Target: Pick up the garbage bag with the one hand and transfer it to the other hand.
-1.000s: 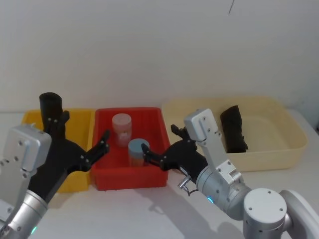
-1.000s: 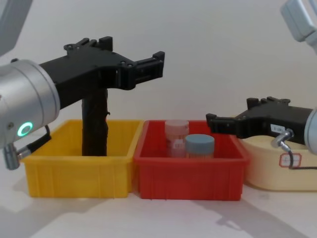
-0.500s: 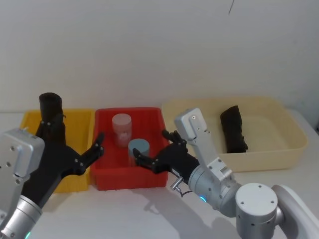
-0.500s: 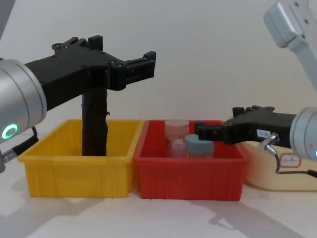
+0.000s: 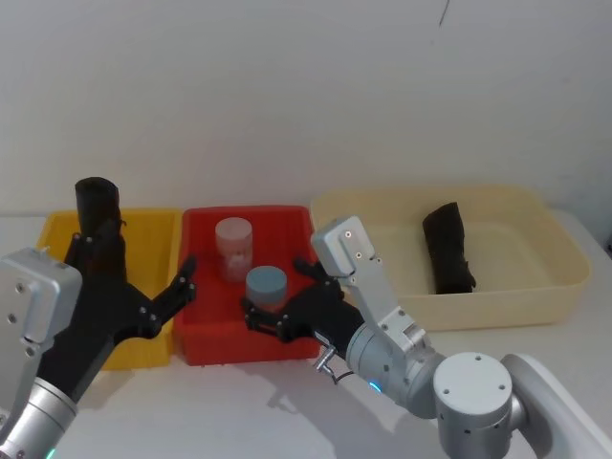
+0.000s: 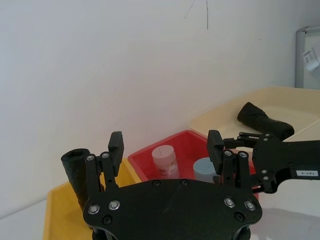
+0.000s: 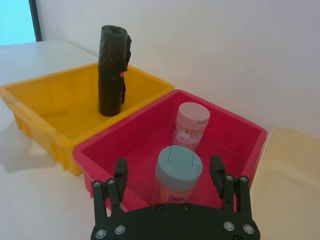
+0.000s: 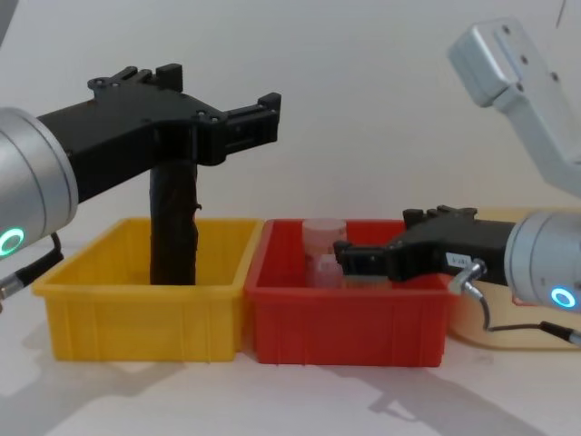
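Head view, garbage bag (image 5: 98,225): upright in yellow bin (image 5: 153,229).
Left gripper (image 6: 165,144): fingers spread, near garbage bag, seemingly not touching.
Right gripper (image 7: 168,169): fingers released, flanking blue-lidded jar (image 7: 178,161) in red bin (image 7: 131,141).

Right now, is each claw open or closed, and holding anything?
Left claw: open, empty, near the garbage bag.
Right claw: open, empty, over the red bin.

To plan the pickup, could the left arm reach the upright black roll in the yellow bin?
Probably yes: the left gripper hovers close by the upright black roll, its jaws wide open, and nothing stands between them.
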Motion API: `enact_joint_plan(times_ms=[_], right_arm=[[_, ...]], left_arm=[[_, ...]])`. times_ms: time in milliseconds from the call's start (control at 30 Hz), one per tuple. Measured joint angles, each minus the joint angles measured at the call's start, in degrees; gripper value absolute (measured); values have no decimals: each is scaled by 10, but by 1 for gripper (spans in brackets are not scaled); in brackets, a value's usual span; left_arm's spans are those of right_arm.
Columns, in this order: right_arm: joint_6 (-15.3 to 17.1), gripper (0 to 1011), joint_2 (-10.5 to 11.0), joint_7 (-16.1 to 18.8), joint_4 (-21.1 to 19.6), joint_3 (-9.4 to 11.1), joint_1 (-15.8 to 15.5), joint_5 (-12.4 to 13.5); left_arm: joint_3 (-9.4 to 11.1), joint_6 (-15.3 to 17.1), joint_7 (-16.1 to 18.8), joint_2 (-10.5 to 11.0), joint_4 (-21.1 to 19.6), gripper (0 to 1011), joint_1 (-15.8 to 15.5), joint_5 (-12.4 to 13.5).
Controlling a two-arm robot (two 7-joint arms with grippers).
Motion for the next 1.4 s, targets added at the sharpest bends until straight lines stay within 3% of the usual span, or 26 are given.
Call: enact_joint_plan(times_ms=[367,867,1400], right_arm=[[-4,1001,-11,0,29,-6,15,0],[-9,1001,-30,-14,69,6,40,18],[-14,1001,-35,-15,98,5,52,25]], left_arm=[[-1,0,1,1,-2,1002,2,0],[-1,0,1,1,-3,1001,2,0],[-1,0,1,1,-3,1002,3,0]])
